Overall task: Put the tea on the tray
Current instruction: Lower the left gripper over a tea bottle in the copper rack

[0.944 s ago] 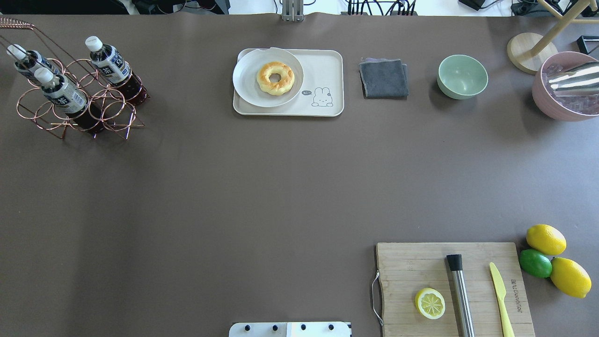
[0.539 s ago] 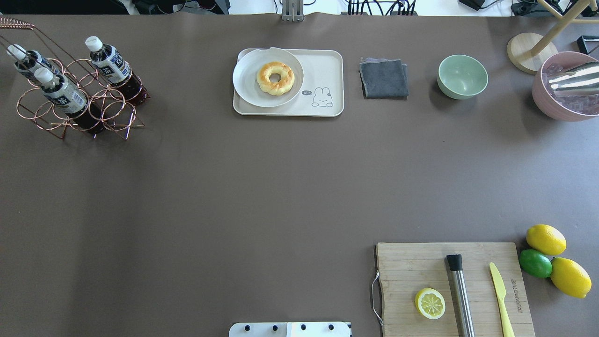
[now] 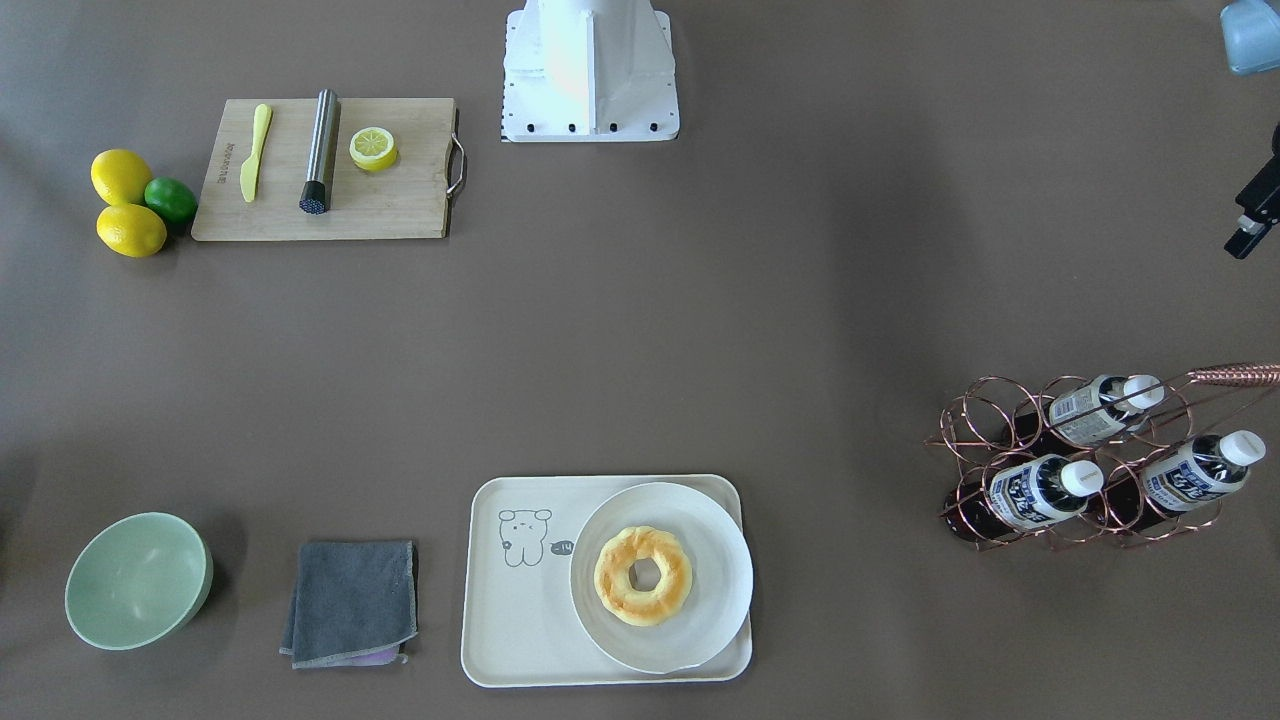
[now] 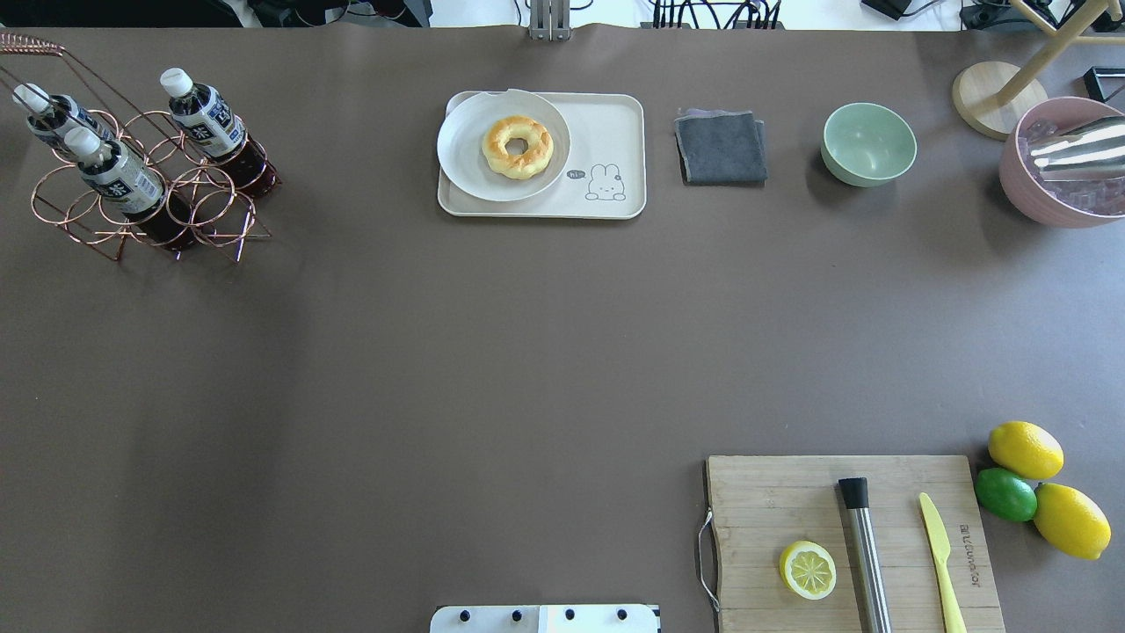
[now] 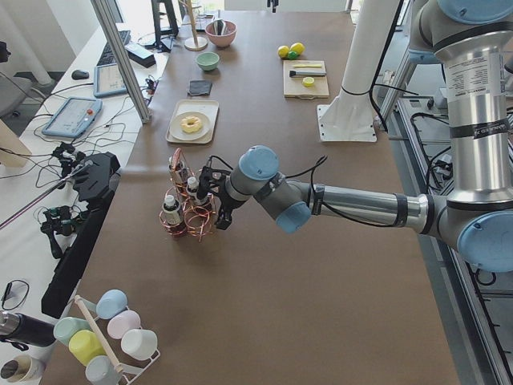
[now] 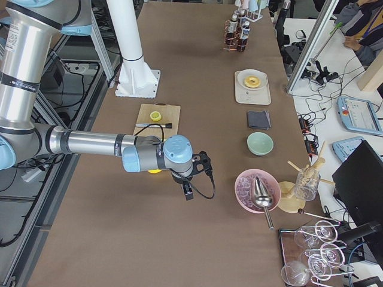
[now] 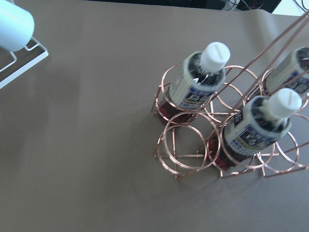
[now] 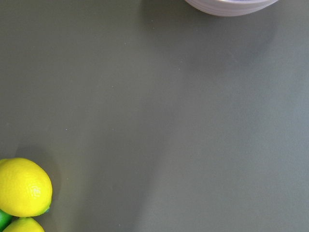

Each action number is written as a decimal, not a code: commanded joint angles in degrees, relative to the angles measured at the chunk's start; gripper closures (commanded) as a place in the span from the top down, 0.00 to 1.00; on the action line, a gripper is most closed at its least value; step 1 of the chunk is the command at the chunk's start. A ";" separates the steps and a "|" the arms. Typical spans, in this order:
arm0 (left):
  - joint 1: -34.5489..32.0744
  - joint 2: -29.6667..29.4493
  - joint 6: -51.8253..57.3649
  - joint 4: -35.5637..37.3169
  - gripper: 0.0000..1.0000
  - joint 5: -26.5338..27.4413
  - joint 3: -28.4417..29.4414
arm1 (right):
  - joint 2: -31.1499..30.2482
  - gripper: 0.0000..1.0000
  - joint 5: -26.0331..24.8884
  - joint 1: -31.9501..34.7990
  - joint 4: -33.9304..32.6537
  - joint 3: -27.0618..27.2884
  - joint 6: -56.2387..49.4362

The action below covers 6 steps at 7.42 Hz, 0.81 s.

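Observation:
Three tea bottles stand in a copper wire rack (image 4: 211, 207) at the table's far left: one (image 4: 205, 114) apart, two (image 4: 110, 167) together. They also show in the left wrist view (image 7: 200, 77) and the front view (image 3: 1040, 490). The cream tray (image 4: 606, 132) lies at the far middle and carries a plate on its left half. My left gripper (image 5: 218, 210) hovers beside the rack; a black piece of it shows at the front view's edge (image 3: 1252, 215). I cannot tell its state. My right gripper (image 6: 187, 192) hangs over bare table near the lemons; I cannot tell its state.
A white plate (image 4: 466, 149) with a doughnut (image 4: 518, 147) sits on the tray. To its right lie a grey cloth (image 4: 721, 146), a green bowl (image 4: 868, 143) and a pink bowl (image 4: 1024, 198). A wooden cutting board (image 4: 773, 501) and lemons (image 4: 1025, 449) are near right.

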 commanded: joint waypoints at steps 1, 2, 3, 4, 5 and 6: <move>8.20 -4.12 -4.53 -0.40 0.96 10.43 -0.17 | -0.37 1.00 -0.22 -0.01 1.10 -0.38 -0.14; 8.83 -6.05 -4.62 0.13 0.96 12.55 0.01 | -0.37 1.00 -0.13 -0.10 1.19 -0.64 -0.40; 11.28 -6.94 -6.01 0.48 0.93 15.44 -0.07 | -0.45 1.00 -0.13 -0.10 1.19 -0.82 -0.40; 13.21 -7.73 -6.64 0.57 0.93 17.38 0.01 | -0.45 1.00 -0.13 -0.10 1.10 -0.91 -0.40; 13.32 -7.82 -6.64 0.57 0.93 17.84 0.19 | -0.45 1.00 -0.13 -0.10 1.19 -1.00 -0.31; 13.41 -8.52 -6.56 0.57 0.93 17.84 0.36 | -0.45 1.00 0.04 -0.10 1.54 -1.00 -0.31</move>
